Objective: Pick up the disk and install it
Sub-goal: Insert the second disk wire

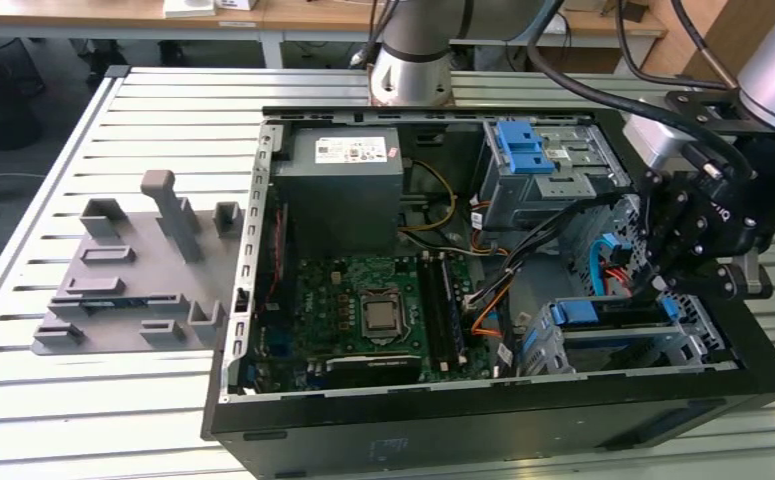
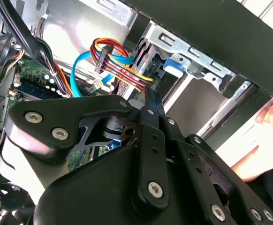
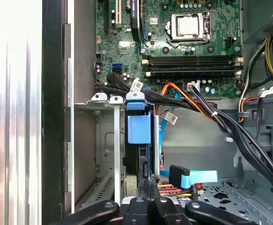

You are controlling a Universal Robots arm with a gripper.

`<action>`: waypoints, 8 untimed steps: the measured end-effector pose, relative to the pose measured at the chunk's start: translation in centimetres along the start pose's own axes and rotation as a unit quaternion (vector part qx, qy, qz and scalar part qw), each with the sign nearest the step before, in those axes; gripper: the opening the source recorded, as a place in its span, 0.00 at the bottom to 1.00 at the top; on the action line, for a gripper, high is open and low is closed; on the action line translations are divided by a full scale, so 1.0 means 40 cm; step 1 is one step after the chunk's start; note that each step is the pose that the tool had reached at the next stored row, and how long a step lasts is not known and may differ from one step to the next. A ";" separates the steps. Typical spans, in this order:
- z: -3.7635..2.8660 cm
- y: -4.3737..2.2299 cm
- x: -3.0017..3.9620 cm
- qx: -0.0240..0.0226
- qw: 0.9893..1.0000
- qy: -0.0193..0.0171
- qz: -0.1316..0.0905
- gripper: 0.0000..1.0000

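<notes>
Blue-framed disk (image 3: 139, 136) sits edge-on in the drive cage (image 3: 96, 140) — pincer (image 3: 148, 187) pressed together at its rear; cables (image 3: 193, 105) nearby could snag, skewing the seating.

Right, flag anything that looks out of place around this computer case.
A person's hand shows just outside the case wall, close to where the arm is working; that is the odd thing. Inside, the disk in its blue frame sits straight in its bay, and the cables hang loose but look undamaged.

Bundled cables (image 3: 207, 110) across the gap beside the drive cage (image 3: 103, 140); open room over the motherboard (image 3: 174, 37).
</notes>
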State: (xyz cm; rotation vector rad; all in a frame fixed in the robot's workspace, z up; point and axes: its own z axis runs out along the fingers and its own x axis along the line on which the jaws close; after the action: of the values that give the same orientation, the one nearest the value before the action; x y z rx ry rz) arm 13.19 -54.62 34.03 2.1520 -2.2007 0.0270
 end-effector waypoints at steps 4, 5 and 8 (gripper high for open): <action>0.000 0.009 0.000 0.002 1.000 0.000 0.000 0.11; -0.001 0.011 0.000 0.003 1.000 0.000 0.000 0.11; -0.012 0.011 0.001 0.003 1.000 0.000 0.000 0.11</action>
State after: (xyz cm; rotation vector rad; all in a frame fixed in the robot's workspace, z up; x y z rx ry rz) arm 12.76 -54.62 34.52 2.1553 -2.2043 0.0345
